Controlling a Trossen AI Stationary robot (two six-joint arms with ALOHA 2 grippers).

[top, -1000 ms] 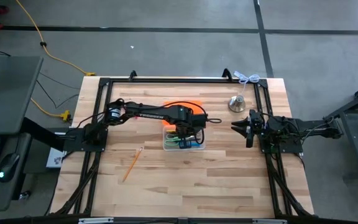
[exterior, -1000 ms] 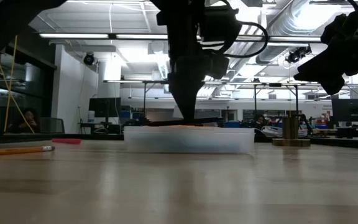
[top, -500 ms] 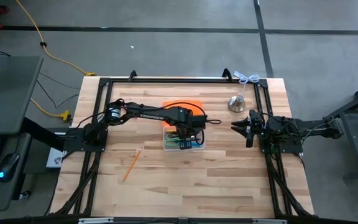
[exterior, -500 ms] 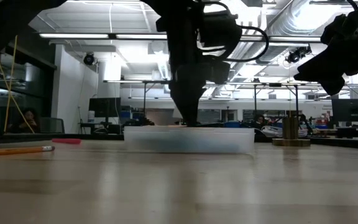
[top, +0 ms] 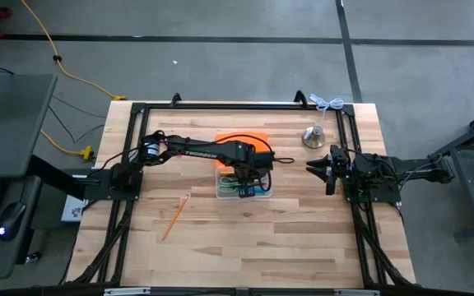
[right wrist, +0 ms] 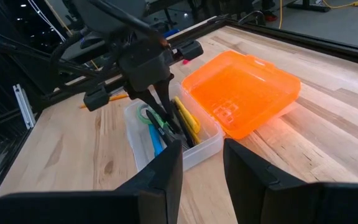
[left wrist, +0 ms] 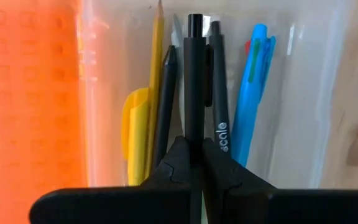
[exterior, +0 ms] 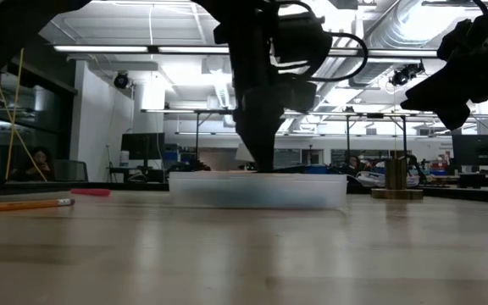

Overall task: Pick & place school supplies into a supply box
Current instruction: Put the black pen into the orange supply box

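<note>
On the left part of the table a wooden-yellow pencil lies alone on the boards, well apart from the supply box; in the low view it shows at the left, with a small pink item beyond it; the left arm reaches across from the left side to the box at the table's middle, and the left gripper is down inside the clear tray, its fingers clamped together on a black pen that points along the tray; beside that pen lie a yellow pencil, a dark pencil, another black pen and a blue pen; green scissors handles show in the tray too; the orange lid lies open flat, joined to the tray's far side; right of the box stands a silver bell-shaped object; at the right edge the right gripper waits above the table, jaws apart and holding nothing.
</note>
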